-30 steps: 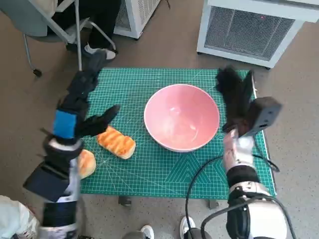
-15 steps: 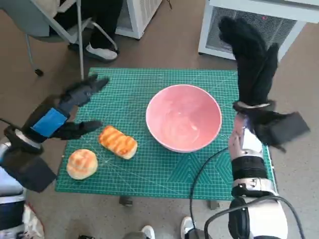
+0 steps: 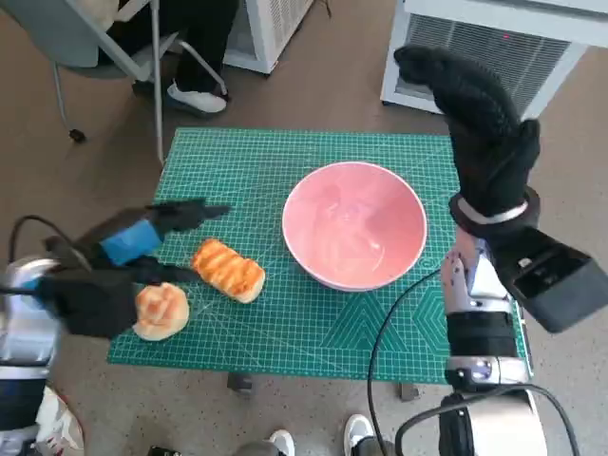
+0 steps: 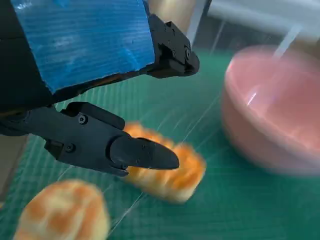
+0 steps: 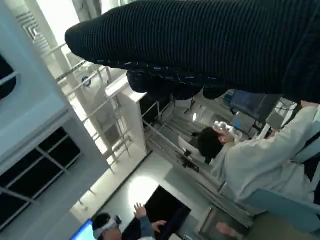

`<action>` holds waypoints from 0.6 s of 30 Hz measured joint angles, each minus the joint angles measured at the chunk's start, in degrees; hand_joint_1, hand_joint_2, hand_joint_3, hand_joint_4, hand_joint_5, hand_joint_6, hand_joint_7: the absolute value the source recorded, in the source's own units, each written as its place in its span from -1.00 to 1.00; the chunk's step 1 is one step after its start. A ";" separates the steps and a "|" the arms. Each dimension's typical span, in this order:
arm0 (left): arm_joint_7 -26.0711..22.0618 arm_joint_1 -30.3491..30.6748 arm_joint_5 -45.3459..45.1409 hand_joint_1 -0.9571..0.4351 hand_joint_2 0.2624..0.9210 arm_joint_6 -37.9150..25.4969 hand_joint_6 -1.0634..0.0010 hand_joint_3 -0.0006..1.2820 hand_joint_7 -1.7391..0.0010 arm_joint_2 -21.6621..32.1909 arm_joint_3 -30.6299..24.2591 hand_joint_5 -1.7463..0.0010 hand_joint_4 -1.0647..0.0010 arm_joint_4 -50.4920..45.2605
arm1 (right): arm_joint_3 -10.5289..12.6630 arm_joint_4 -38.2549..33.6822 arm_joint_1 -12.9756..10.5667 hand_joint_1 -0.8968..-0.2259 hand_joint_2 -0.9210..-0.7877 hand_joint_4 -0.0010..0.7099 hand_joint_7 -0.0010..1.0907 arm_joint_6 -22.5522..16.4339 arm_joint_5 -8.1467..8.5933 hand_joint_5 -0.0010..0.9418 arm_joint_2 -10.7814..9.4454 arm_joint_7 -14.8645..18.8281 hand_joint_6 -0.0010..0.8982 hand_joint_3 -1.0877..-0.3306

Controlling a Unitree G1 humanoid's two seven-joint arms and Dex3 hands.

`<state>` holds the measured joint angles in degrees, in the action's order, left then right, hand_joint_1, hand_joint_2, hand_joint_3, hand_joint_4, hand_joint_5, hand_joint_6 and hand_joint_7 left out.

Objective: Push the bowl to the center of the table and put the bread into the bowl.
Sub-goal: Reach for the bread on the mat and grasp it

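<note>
Resting on the green mat (image 3: 313, 332) near the table's middle, the pink bowl (image 3: 354, 224) is seen empty, while the long bread (image 3: 228, 270) and round bun (image 3: 160, 311) are flanked by the spread, empty left hand (image 3: 114, 261), and the right hand (image 3: 480, 133) is raised, fingers together.

Empty pink bowl (image 3: 354, 224) upright mid-mat, striped bread (image 3: 228, 270) beside
</note>
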<state>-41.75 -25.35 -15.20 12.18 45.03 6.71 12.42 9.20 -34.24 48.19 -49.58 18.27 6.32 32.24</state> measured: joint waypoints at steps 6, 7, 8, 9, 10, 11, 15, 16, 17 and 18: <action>-0.19 -3.61 -5.68 -0.18 0.64 -0.53 0.20 -1.00 0.93 -0.61 5.30 1.00 0.45 4.15 | -0.31 1.00 -0.87 -0.03 -1.00 -0.30 0.20 0.57 -0.03 -0.96 0.08 -0.44 -1.00 -0.20; -0.19 -4.16 -6.37 -0.17 0.64 -0.52 0.20 -1.00 0.94 -0.86 6.03 1.00 0.45 4.85 | -0.32 1.03 -1.00 -0.03 -1.00 -0.30 0.20 0.62 -0.03 -0.96 0.08 -0.50 -1.00 -0.20; -0.18 -4.69 -7.13 -0.16 0.63 -0.54 0.20 -1.00 0.94 -1.18 6.75 1.00 0.46 5.61 | -0.33 1.05 -1.12 -0.02 -1.00 -0.30 0.20 0.70 -0.04 -0.96 0.09 -0.59 -1.00 -0.20; -0.17 -5.15 -7.68 -0.15 0.62 -0.52 0.20 -1.00 0.94 -1.52 7.41 1.00 0.46 6.42 | -0.34 1.06 -1.23 -0.02 -1.00 -0.30 0.20 0.76 -0.08 -0.96 0.09 -0.66 -1.00 -0.20; -0.09 -5.60 -8.11 -0.14 0.62 -0.47 0.20 -1.00 0.94 -1.93 8.01 1.00 0.46 7.24 | -0.36 1.08 -1.35 -0.02 -1.00 -0.30 0.20 0.78 -0.12 -0.96 0.10 -0.73 -1.00 -0.20; 0.01 -5.92 -8.75 -0.14 0.61 -0.42 0.20 -1.00 0.94 -2.35 8.56 1.00 0.46 7.96 | -0.37 1.10 -1.40 -0.02 -1.00 -0.30 0.20 0.80 -0.15 -0.96 0.10 -0.81 -1.00 -0.21; 0.91 -7.01 -10.28 -0.11 0.60 0.53 0.19 -1.00 0.94 -4.01 10.70 1.00 0.45 11.33 | -0.44 1.35 -1.51 -0.01 -1.00 -0.30 0.20 1.03 -0.25 -0.96 0.11 -1.13 -1.00 -0.21; 1.28 -7.29 -10.73 -0.08 0.60 0.91 0.19 -1.00 0.94 -4.44 11.22 1.00 0.45 12.16 | -0.44 1.44 -1.54 -0.01 -1.00 -0.30 0.19 1.12 -0.24 -0.96 0.13 -1.15 -1.00 -0.21; 1.68 -7.54 -11.31 -0.07 0.60 1.40 0.19 -1.00 0.94 -4.86 11.69 0.99 0.44 13.11 | -0.44 1.51 -1.55 -0.01 -1.00 -0.30 0.19 1.22 -0.23 -0.96 0.14 -1.15 -1.00 -0.21; 2.22 -7.85 -11.77 -0.05 0.60 1.90 0.18 -1.00 0.93 -5.28 12.30 0.99 0.43 14.23 | -0.46 1.58 -1.57 -0.01 -1.00 -0.30 0.19 1.34 -0.23 -0.96 0.14 -1.15 -1.00 -0.21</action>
<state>-39.52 -33.20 -26.97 14.09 39.75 19.01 26.64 8.74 -32.66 46.62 -48.25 18.04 6.47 31.08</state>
